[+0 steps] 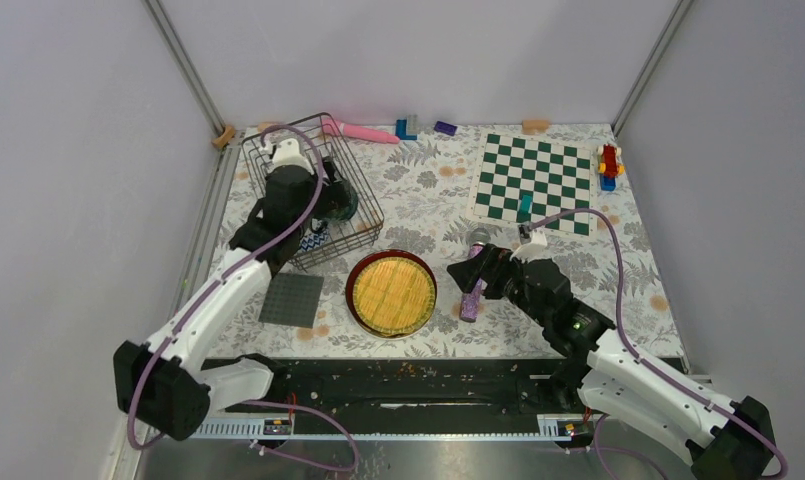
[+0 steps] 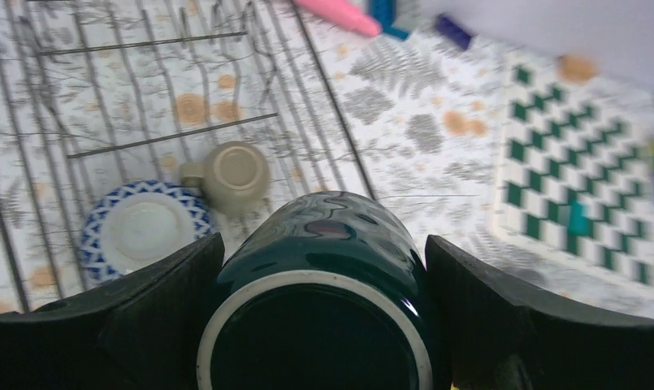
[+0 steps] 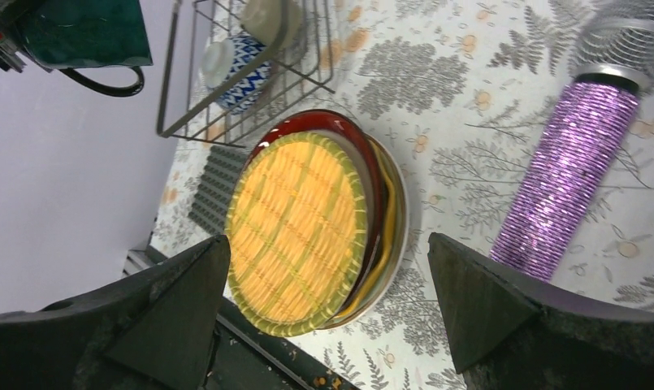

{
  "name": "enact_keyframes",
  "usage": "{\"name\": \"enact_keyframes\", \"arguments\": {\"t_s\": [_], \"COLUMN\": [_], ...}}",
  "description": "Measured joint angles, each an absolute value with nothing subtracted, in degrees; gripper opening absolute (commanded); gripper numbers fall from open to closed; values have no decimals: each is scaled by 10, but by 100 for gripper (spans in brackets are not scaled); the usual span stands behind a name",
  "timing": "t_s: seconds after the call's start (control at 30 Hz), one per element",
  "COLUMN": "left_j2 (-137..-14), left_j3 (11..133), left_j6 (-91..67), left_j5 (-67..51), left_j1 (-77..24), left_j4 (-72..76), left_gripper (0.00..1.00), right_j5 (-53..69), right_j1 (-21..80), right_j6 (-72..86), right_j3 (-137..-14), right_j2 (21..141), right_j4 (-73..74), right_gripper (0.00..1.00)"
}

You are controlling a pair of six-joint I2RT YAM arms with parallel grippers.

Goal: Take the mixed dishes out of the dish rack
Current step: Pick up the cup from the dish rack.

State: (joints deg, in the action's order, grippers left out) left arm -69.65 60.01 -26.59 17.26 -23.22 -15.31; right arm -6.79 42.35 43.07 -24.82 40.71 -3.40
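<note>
A surface (image 1: pixel 428 190) draped in a pale cloth printed with grey ferns and orange blossoms is seen across the middle. It is closed in by plain pale grey panels: a back wall (image 1: pixel 408 50) on the far side, a left wall (image 1: pixel 68 200) and a right wall (image 1: pixel 738 150). A left post (image 1: pixel 183 65) and a right post (image 1: pixel 653 60) of metal are set in the far corners. A dark rail (image 1: pixel 408 380) is laid along the near edge, with sheet metal (image 1: pixel 458 460) below. Everything is lit softly and evenly.
</note>
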Motion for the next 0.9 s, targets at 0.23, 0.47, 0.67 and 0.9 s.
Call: {"name": "enact_keyframes", "arguments": {"t_s": [0.23,0.47,0.67,0.9], "left_j2": [-583,-571,-566,-545], "left_j3": [486,373,283,235], "left_j6": [-367,-509,-649,-756], "left_j5": [42,-123,-181,-192], "left_j1": [-230,-230,-230,-240], "left_j4": [-32,122,267,367], "left_gripper": [0,0,0,0], "right_j5": [16,120,152,176], "right_j1": [423,425,458,487], "right_j6": [401,385,334,258], "right_j3": [-226,-214,-188,-168], "right_j2": [413,473,532,628], "right_j4": [-151,-281,-419,-569], "right_gripper": [99,98,96,92]}}
